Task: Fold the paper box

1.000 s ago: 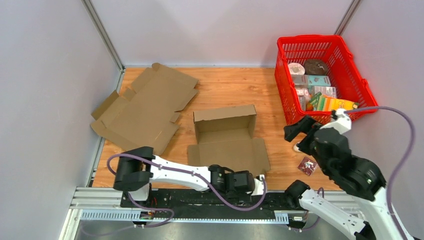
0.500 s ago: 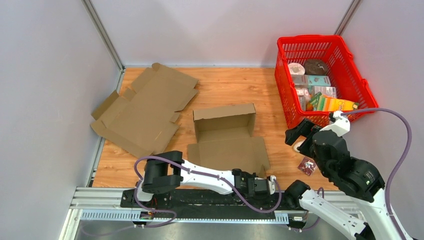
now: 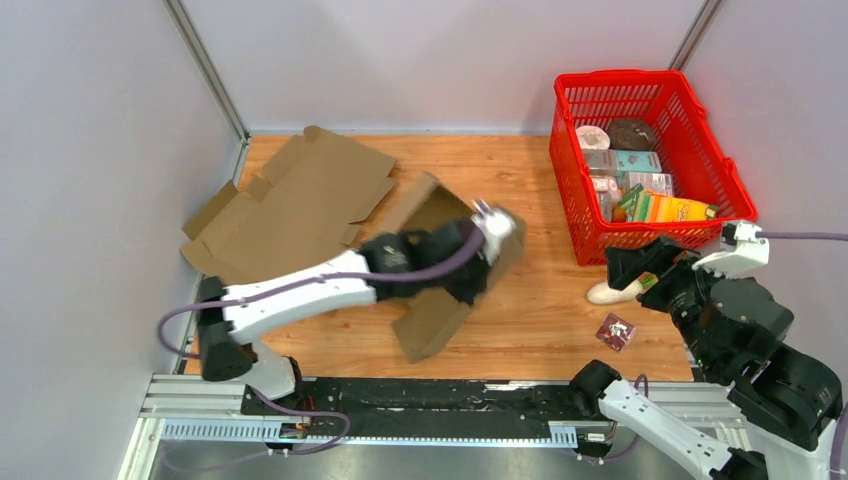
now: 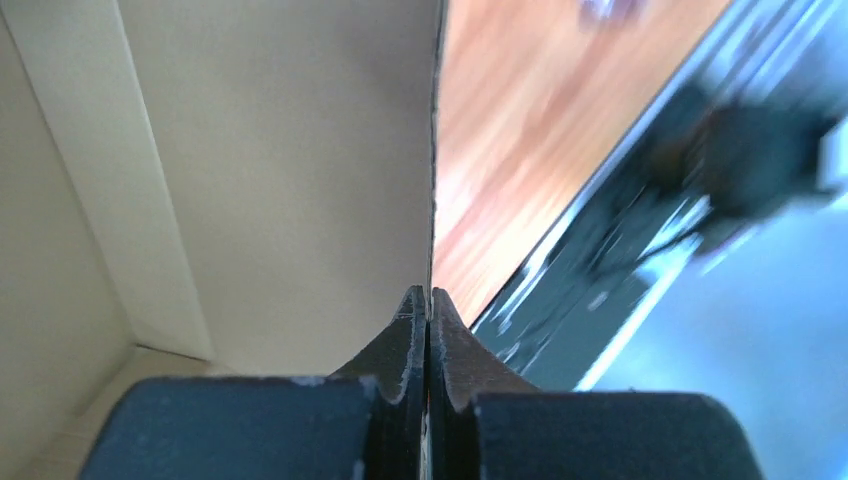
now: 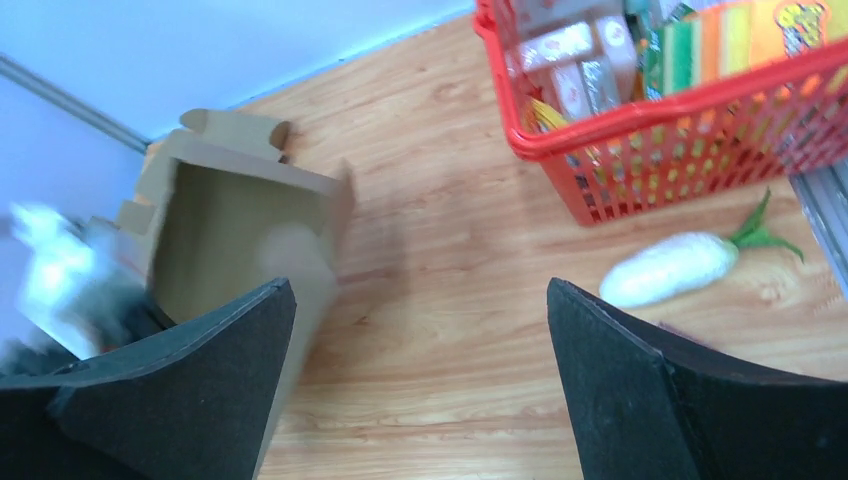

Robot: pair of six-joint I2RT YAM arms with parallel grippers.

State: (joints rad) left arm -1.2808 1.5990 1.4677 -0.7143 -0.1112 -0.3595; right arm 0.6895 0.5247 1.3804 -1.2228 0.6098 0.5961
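The left arm (image 3: pixel 300 290) reaches from its base at the near left corner across to the middle of the wooden table (image 3: pixel 540 200), where the cardboard box (image 3: pixel 430 322) stands tipped up on end at a slant, one corner pointing toward the near edge and its open side turned up and toward the right. The left gripper (image 4: pixel 430 300) is closed tight on a thin wall of this box: in the left wrist view the two dark fingers (image 4: pixel 400 345) meet with the edge of the cardboard panel pinched between them, the pale inside of the box spreading to the left of the panel and the blurred table and rail showing to its right. From above, the wrist and its purple cable lie over the box's upper right part, hiding much of it, and whether the lower corner touches the table cannot be told. A flat, unfolded cardboard sheet (image 3: pixel 290 205) lies just beside the box on the left, against the wall. The right gripper (image 5: pixel 420 290) hangs spread wide and holds nothing, well apart from the box, which shows in the right wrist view off to the left with its hollow facing the camera. Near the right gripper lie a white radish toy (image 5: pixel 668 270) and a small dark packet (image 3: pixel 614 331), and the red basket (image 3: pixel 572 190), filled with packaged goods, stands at the far right.
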